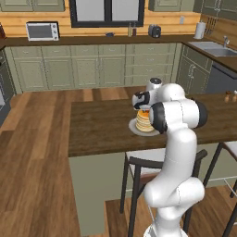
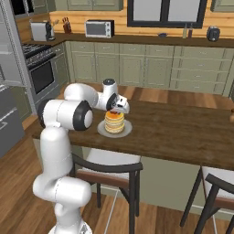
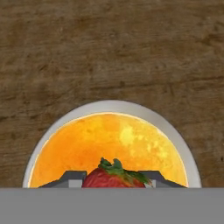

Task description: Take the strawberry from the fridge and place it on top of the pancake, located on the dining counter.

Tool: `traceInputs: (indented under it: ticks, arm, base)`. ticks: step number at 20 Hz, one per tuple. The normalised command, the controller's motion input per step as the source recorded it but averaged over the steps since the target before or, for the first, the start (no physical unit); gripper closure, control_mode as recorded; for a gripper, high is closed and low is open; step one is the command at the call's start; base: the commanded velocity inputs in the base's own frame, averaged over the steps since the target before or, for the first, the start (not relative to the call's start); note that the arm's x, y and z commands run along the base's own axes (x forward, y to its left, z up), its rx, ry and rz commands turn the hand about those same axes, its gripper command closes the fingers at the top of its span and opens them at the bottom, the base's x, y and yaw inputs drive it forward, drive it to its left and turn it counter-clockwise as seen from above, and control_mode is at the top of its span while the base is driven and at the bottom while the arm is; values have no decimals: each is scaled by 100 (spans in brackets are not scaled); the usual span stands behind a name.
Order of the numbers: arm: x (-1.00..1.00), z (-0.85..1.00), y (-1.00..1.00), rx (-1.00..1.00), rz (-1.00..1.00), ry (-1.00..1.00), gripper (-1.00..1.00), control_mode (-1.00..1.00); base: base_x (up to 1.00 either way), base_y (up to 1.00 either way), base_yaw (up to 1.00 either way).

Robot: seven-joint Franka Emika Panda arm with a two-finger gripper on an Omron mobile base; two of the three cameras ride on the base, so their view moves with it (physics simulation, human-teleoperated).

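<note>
Hand view, reading left to right: we see the gripper point(image 3: 114, 183) with its left fingertip point(image 3: 70, 178), then the strawberry point(image 3: 114, 177) pinched between the jaws, green leaves up, then the right fingertip. Directly beyond the gripper lies the pancake point(image 3: 109, 144), golden, on a grey plate point(image 3: 179, 140), with the dining counter point(image 3: 109, 52) dark wood all around. From the left base view, the gripper point(image 1: 142, 107) hangs just above the pancake point(image 1: 146, 124). From the right base view, the gripper point(image 2: 116, 109) sits over the stack point(image 2: 114, 123), and the plate point(image 2: 101, 130) rests near the counter's point(image 2: 183, 132) front edge.
</note>
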Motion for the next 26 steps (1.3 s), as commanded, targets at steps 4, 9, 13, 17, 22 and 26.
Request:
traceInputs:
  ticks: [4,9,13,17,22,26]
  arm:
    - [-6,-16,0,0,0,9,-100,-100]
    - [0,-1,0,0,0,1,-100,-100]
    - [0,7,0,0,0,0,-100,-100]
    - [-2,35,0,0,0,0,-100,-100]
    - [-1,55,0,0,0,0,-100,-100]
    - [-34,38,0,0,0,0,-100,-100]
  base:
    - [0,0,0]
    - [0,0,0]
    - [0,0,0]
    - [0,0,0]
    - [0,0,0]
    - [0,0,0]
